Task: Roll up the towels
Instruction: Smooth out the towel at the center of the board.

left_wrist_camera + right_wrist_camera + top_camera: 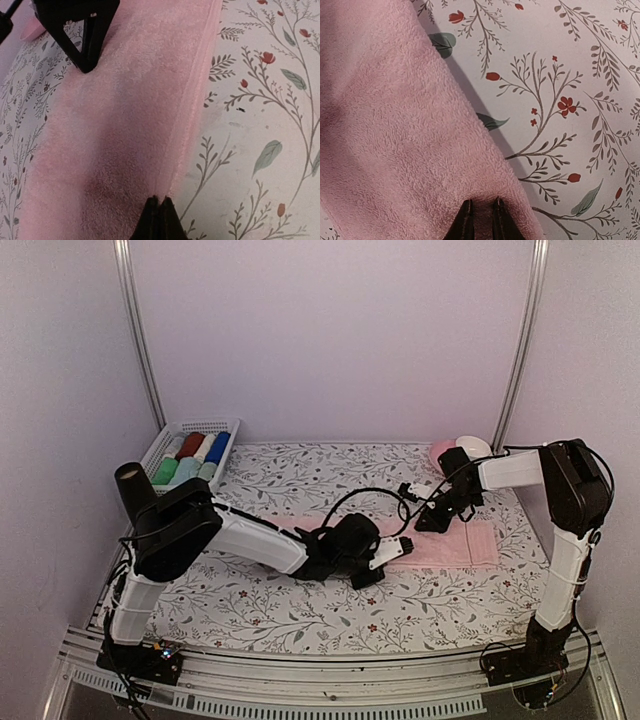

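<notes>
Left wrist, left claw closed (at pink towel edge), right claw pinching it

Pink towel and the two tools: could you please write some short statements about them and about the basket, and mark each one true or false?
1. The pink towel lies spread flat on the table. True.
2. The left tool stands wide open above the towel. False: its fingers are shut together, right at the towel's long edge.
3. The right tool has pink towel between its fingers. True.
4. The basket at the back left is empty. False: it holds several rolled cloths, side by side.
</notes>
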